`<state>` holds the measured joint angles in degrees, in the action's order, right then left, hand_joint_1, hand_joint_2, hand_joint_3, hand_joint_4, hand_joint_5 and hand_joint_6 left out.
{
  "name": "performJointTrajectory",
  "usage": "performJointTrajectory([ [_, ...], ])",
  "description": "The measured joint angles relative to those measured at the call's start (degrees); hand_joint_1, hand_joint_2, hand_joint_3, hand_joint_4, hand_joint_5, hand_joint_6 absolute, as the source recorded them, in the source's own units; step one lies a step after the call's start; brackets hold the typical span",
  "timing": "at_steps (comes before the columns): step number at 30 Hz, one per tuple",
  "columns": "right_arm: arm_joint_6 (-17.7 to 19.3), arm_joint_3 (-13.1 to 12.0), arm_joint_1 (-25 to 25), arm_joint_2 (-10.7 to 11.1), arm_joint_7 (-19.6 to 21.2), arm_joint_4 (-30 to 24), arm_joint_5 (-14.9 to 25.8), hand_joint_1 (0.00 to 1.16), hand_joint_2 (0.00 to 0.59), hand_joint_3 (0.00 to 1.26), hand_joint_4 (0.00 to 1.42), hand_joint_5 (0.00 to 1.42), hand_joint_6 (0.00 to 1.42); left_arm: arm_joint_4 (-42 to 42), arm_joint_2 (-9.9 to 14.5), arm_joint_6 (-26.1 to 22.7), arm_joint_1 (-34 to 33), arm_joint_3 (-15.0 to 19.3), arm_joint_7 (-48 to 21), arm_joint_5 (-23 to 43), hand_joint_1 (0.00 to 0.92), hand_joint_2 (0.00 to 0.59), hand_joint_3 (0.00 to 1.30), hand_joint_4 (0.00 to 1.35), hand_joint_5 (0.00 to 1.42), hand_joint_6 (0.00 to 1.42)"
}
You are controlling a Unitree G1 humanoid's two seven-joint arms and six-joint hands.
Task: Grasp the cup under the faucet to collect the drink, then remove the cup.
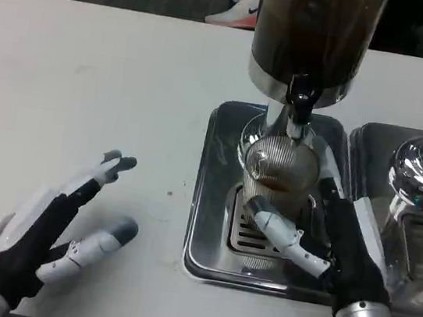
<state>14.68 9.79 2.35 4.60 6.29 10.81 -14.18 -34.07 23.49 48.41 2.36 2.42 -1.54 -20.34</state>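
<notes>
My left hand (43, 233) hovers spread over the table (90, 70), idle, well apart. My right hand (319, 237) wraps the cup (276, 175), thumb across its front. Cup stands upright on the drip tray (209, 205), directly below the faucet (302, 100), some drink inside. Removal means pulling toward me.

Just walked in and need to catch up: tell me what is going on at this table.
The robot is collecting a drink. Its right hand grips a clear ribbed cup standing on the metal drip tray, directly under the black faucet of a dispenser holding dark liquid. A little dark drink shows in the cup. The left hand hovers open over the white table, touching nothing. The cup has not yet been taken away.
</notes>
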Motion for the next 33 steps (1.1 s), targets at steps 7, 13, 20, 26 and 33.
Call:
performJointTrajectory([
  [7,3.7,-0.1,-1.9,-0.5,-0.1,4.9,1.0,0.66,0.200,0.00,0.00,0.00,0.00,-1.1,0.2,0.4,-0.3,-1.0,0.0,2.0,0.000,0.131,0.16,0.00,0.13,0.05],
  [13,5.1,-0.4,-3.3,-0.9,-0.1,8.2,1.2,0.67,0.199,0.00,0.00,0.00,0.00,-2.5,0.3,0.5,-0.9,-2.0,-1.1,3.6,0.000,0.131,0.17,0.00,0.14,0.04],
  [20,5.4,-0.8,-4.6,-1.8,0.0,10.9,1.2,0.68,0.202,0.00,0.00,0.00,0.00,-2.6,0.3,0.5,-1.0,-2.9,-1.3,4.5,0.000,0.131,0.17,0.00,0.14,0.04],
  [26,5.4,-1.2,-5.0,-2.0,-0.1,11.2,1.2,0.68,0.199,0.00,0.00,0.00,0.00,-2.6,0.3,0.5,-0.9,-2.9,-1.5,6.1,0.000,0.131,0.19,0.00,0.15,0.04],
  [33,5.1,-1.3,-5.8,-2.4,0.1,11.9,1.0,0.71,0.197,0.00,0.00,0.00,0.00,-2.4,0.3,0.5,-0.4,-2.9,-1.5,6.6,0.000,0.131,0.20,0.01,0.16,0.04],
])
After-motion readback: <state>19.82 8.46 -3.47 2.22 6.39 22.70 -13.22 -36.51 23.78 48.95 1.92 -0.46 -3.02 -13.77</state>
